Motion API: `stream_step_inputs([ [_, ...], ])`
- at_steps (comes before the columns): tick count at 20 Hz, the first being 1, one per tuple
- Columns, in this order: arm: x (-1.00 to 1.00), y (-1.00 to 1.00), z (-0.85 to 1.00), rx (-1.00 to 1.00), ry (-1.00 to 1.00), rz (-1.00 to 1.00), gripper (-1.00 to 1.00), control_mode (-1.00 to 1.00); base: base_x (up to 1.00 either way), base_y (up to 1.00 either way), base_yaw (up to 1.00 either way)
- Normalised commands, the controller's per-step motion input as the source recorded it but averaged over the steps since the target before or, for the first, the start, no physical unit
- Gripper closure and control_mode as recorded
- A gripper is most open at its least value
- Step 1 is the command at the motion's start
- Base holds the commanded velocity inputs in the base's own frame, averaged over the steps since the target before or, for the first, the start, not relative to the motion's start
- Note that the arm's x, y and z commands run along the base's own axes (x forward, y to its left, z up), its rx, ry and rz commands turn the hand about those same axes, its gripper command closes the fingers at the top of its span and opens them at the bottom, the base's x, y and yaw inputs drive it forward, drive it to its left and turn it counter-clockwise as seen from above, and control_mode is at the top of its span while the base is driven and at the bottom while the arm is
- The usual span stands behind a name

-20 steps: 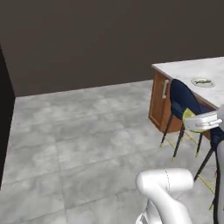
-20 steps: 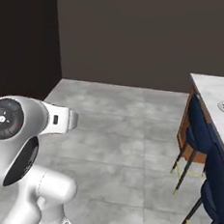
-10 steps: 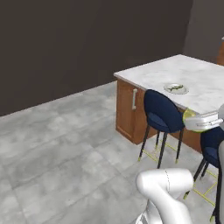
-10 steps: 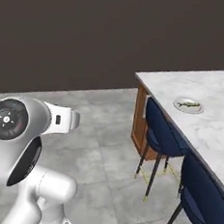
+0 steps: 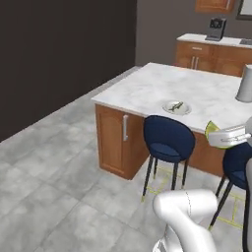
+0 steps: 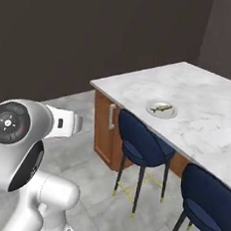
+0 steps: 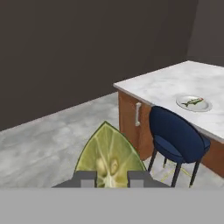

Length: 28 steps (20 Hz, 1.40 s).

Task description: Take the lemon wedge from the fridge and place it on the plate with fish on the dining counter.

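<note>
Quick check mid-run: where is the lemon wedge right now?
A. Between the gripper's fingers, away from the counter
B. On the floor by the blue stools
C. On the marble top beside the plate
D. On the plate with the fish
A: the hand view shows the lemon wedge clamped in the gripper, while the plate on the dining counter holds just the fish.

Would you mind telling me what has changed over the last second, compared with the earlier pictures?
The base has turned and driven toward the dining counter, so the whole scene shifted: the counter, the plate with fish and the blue stools now sit nearer and more central in both base views. None of these things moved themselves. The gripper stays closed on the lemon wedge, and the fish still lies on the plate.
</note>
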Motion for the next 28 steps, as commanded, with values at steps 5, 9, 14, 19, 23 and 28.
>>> stream_step_inputs([
  [5,0.0,0.0,0.0,0.0,0.0,0.0,1.0,1.0,1.0,1.0,-0.67],
  [9,0.0,0.0,0.0,0.0,0.0,0.0,1.0,1.0,0.93,1.0,-0.7],
  [14,0.0,0.0,0.0,0.0,0.0,0.0,1.0,1.0,0.9,1.0,-0.66],
  [19,0.0,0.0,0.0,0.0,0.0,0.0,1.0,1.0,1.0,0.91,-0.53],
  [23,0.0,0.0,0.0,0.0,0.0,0.0,1.0,1.0,0.97,0.36,-0.24],
  [28,0.0,0.0,0.0,0.0,0.0,0.0,1.0,1.0,0.98,-0.06,-0.09],
])
